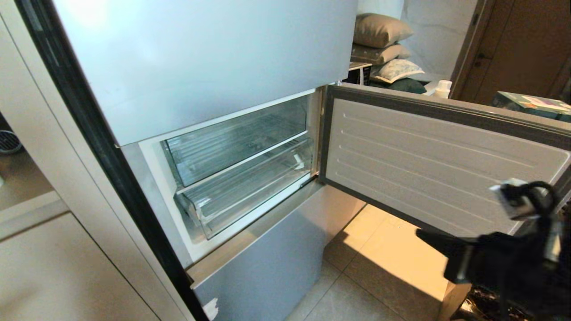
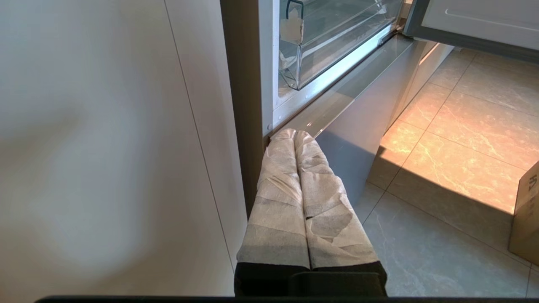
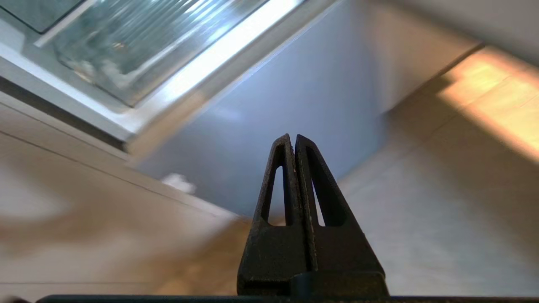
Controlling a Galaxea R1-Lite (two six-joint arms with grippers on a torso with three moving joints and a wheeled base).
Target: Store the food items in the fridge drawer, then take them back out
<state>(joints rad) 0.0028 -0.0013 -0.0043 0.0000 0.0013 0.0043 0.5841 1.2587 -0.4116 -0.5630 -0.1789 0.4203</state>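
From the head view I judge the task is at its start or its very end: the fridge's middle door [image 1: 437, 165] stands open, the fridge drawer [image 1: 250, 187] sits pushed in and looks empty, and I see no food item in any view. My right gripper [image 3: 293, 139] is pressed shut on nothing, raised above the floor, well apart from the drawer. Only the left wrist view shows my left gripper [image 2: 294, 134], its wrapped fingers closed together and empty beside the fridge's lower corner, and a cardboard box [image 2: 526, 214] on the floor.

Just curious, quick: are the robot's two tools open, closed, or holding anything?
Left tool: closed, holding nothing.
Right tool: closed, holding nothing.
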